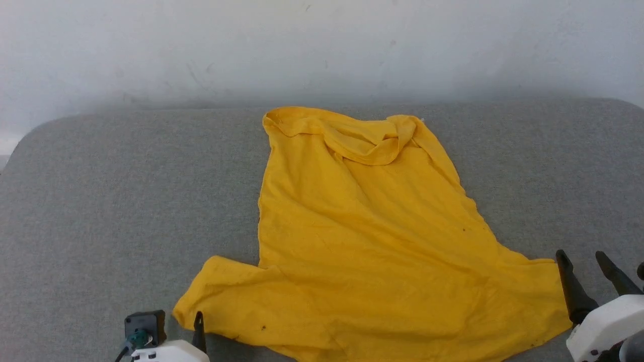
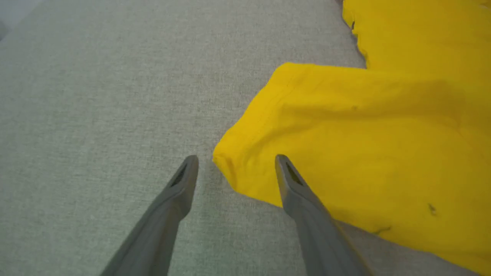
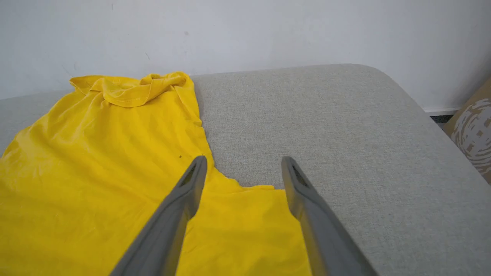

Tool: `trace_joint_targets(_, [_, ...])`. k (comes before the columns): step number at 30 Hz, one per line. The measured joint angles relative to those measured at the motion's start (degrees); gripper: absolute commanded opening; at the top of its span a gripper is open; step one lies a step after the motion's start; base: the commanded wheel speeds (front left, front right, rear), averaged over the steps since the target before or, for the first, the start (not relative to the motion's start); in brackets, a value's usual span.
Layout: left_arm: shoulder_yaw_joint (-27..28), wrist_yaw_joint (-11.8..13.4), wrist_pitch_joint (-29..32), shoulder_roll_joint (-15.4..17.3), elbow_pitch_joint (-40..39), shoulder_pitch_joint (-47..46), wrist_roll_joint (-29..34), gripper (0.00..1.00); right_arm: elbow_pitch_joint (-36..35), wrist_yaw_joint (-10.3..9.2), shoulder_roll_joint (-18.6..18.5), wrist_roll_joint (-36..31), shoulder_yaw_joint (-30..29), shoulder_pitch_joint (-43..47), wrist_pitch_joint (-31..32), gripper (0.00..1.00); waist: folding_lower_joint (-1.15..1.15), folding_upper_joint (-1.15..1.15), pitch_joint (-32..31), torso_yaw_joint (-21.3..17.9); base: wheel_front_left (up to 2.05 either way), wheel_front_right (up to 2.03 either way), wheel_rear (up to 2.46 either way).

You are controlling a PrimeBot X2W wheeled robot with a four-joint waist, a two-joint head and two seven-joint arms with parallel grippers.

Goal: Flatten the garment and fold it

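1. Stretching from 9 o'clock to 3 o'clock across the head view, the grey cloth-covered bench (image 1: 100, 201) carries the garment. Its far corners are rounded.
2. The pale wall (image 1: 322, 45) rises behind the bench at 12 o'clock and is faintly scuffed.
3. The garment (image 1: 372, 241), mustard yellow with a plain side up, lies on the bench a little toward 3 o'clock of the middle.
   - It is narrow at 12 o'clock, where its far edge is rolled over on itself in a bunched band, and it widens toward 6 o'clock.
   - One flap reaches out toward 8 o'clock and another toward 4 o'clock.
   - Shallow creases run across the cloth.
4. The right gripper (image 1: 581, 255) sits at 4 o'clock in the head view, its two dark fingers spread wide and pinching nothing. In the right wrist view, the edge of the 4 o'clock flap lies under the gap between them. They do not touch the cloth.
5. The left gripper (image 2: 236, 159) sits at 7 o'clock in the head view, fingers likewise spread and holding nothing. In the left wrist view, the stitched corner of the 8 o'clock flap lies between the tips. One finger stands over cloth, the other over bare bench.
6. A brown cardboard box (image 3: 473, 130) with a white pattern shows at 3 o'clock in the right wrist view, beyond the bench's edge.
7. Small dark specks (image 1: 464, 230) dot the cloth.
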Motion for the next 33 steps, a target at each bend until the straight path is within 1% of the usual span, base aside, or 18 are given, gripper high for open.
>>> trace_joint_targets(3, [-0.4,2.1,5.2,0.6,-2.8,1.3,1.4,1.00,0.2,0.00,0.5,-0.1,0.0,0.2,-0.2,1.00,0.00,0.00,0.4,0.1,0.00,0.00,0.00])
trace_joint_targets(5, [-0.6,2.3,7.5,0.8,-4.6,1.4,1.5,1.00,0.3,0.00,0.7,-0.5,0.0,0.2,-0.5,1.00,0.00,0.00,0.7,0.1,0.00,0.00,0.00])
trace_joint_targets(10, [-0.6,2.7,9.2,1.4,-5.6,1.3,1.5,1.00,1.0,0.00,1.4,-1.0,0.3,0.2,-0.6,1.00,0.00,0.00,1.6,0.0,0.00,0.00,0.00])
trace_joint_targets(13, [-0.5,3.0,10.3,1.7,-4.3,0.9,1.5,1.00,1.2,0.00,1.5,-1.0,0.7,0.1,-0.7,1.00,0.00,0.00,2.4,-0.2,0.00,0.00,0.00])
trace_joint_targets(17, [-0.3,2.9,10.1,2.1,-2.3,-0.7,0.9,1.00,1.4,0.00,1.6,-1.0,0.9,-0.3,-0.9,1.00,0.00,0.00,3.5,-0.7,0.00,0.00,0.00])
trace_joint_targets(20, [-0.1,1.6,9.7,2.4,-0.7,-1.8,-0.3,1.00,1.7,0.00,1.6,-1.4,0.6,-0.6,-0.1,1.00,0.00,0.00,4.2,-1.2,0.00,0.00,0.00])
trace_joint_targets(21, [-0.3,0.8,9.9,2.6,-0.3,-2.0,-0.8,0.44,1.7,0.00,1.6,-1.5,0.5,-0.6,0.5,1.00,0.00,0.00,4.4,-1.3,0.00,0.00,0.00])
trace_joint_targets(22, [-0.3,0.0,9.9,2.8,0.0,-2.2,-1.3,0.00,1.8,0.00,1.7,-1.5,0.3,-0.5,1.1,1.00,0.00,0.00,4.5,-1.5,0.00,0.00,0.00])
trace_joint_targets(24, [-0.1,-1.3,9.6,2.9,0.3,-2.7,-2.7,0.00,1.9,0.00,2.0,-1.5,-0.6,-0.4,2.6,1.00,0.00,0.00,4.5,-1.7,0.00,0.00,0.00])
trace_joint_targets(26, [0.3,-1.5,7.7,2.6,0.7,-2.7,-3.2,0.00,2.0,0.00,2.2,-2.0,-1.9,0.1,4.6,1.00,0.00,0.01,4.1,-1.7,0.00,0.00,0.00])
trace_joint_targets(29, [1.2,-0.7,4.3,2.0,0.5,-2.4,-3.3,0.00,2.0,0.00,2.7,-2.5,-3.8,1.5,7.9,1.00,0.00,0.01,3.3,-1.5,0.00,0.00,0.00])
trace_joint_targets(33, [2.7,0.7,0.2,1.7,-2.8,-2.1,-3.5,0.00,2.6,-0.01,3.4,-3.5,-6.0,3.0,12.0,1.00,0.00,0.01,2.2,-1.0,0.00,0.00,0.00])
